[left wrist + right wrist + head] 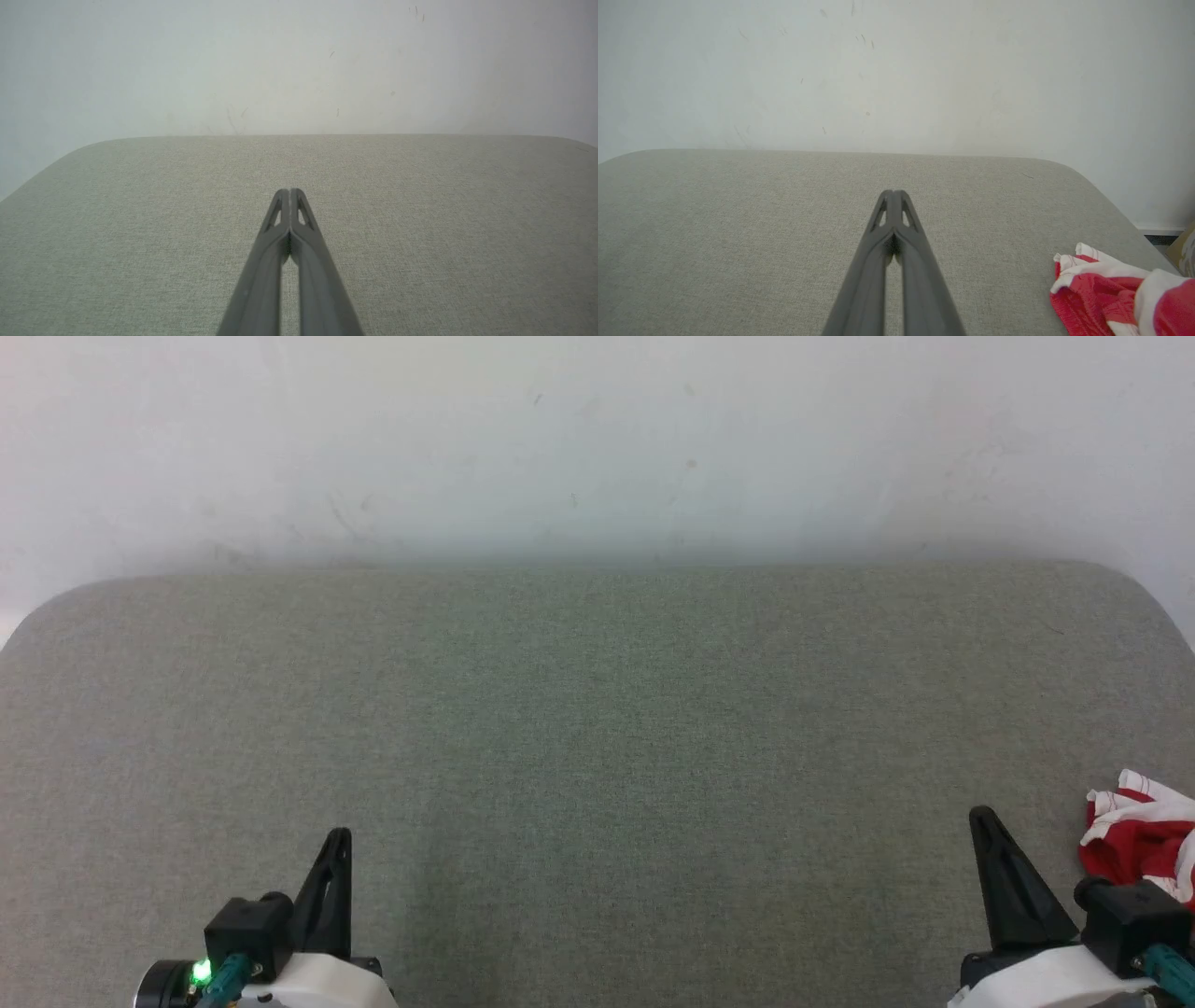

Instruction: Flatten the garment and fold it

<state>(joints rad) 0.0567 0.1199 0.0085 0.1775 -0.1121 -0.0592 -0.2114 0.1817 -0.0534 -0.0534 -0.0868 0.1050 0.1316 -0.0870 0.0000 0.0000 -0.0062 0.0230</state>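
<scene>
Item: garment (1134, 845), red fabric with white bands, bunched in a crumpled heap at the lower right edge of the head view and partly cut off by the frame. In the right wrist view it sits at the lower right corner. Nothing holds it, and it is neither spread nor folded. Support: counter (597, 728), covered in grey-green woven cloth with rounded far corners, set against a pale scuffed wall (597, 448). Left end effector (290, 191): fingers pressed together at the tips, holding nothing, low at the lower left of the head view above bare cloth and well apart from the garment. Right end effector (893, 192): fingers likewise pinched together and holding nothing. Its tips are just left of the heap, and its wrist housing overlaps the red fabric in the head view, though contact cannot be told. Status, as judged: flattening not yet begun, and the first step is fetching the heap toward the middle of the counter. Handling advice: part the right fingers before the reach and turn toward the lower right. Pinch a white-trimmed edge rather than the bulk of the heap, so that one layer lifts. Draw it inward low across the cloth, then let the left end effector take an opposite edge to pull it taut. The thin fabric is likely to slip or carry extra folds along.
</scene>
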